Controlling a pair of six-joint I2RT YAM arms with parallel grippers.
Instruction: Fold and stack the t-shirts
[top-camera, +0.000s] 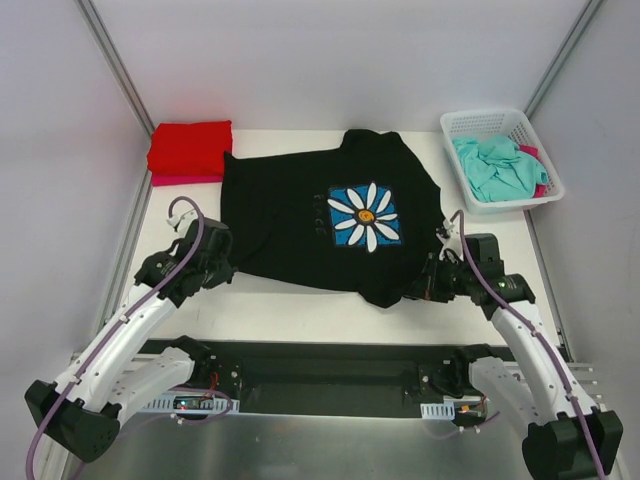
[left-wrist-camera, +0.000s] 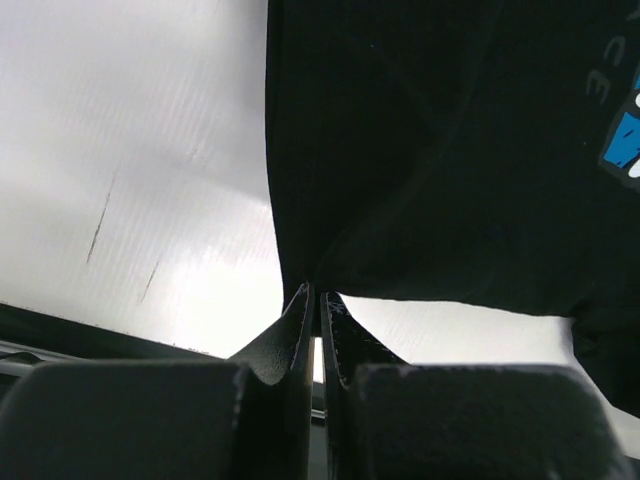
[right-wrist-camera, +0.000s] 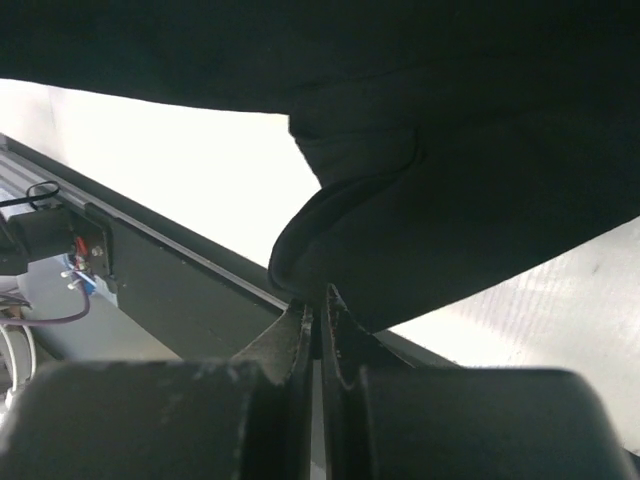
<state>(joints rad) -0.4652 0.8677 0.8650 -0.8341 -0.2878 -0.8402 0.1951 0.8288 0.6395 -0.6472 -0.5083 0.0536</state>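
Note:
A black t-shirt (top-camera: 300, 215) with a white daisy on a blue square lies spread across the table, print up. My left gripper (top-camera: 222, 262) is shut on its near left corner; the left wrist view shows the black cloth (left-wrist-camera: 420, 150) pinched at the fingertips of that gripper (left-wrist-camera: 312, 295). My right gripper (top-camera: 420, 290) is shut on the near right corner, where a fold of the black shirt (right-wrist-camera: 450, 150) hangs from its tips (right-wrist-camera: 316, 297). A folded red t-shirt (top-camera: 190, 146) lies on a pink one (top-camera: 185, 180) at the back left. A teal t-shirt (top-camera: 498, 167) is crumpled in the basket.
The white mesh basket (top-camera: 455, 125) stands at the back right corner, with a bit of pink cloth (top-camera: 541, 188) under the teal one. Bare white table (top-camera: 300, 320) runs along the near edge, ahead of the black base rail (top-camera: 320, 365).

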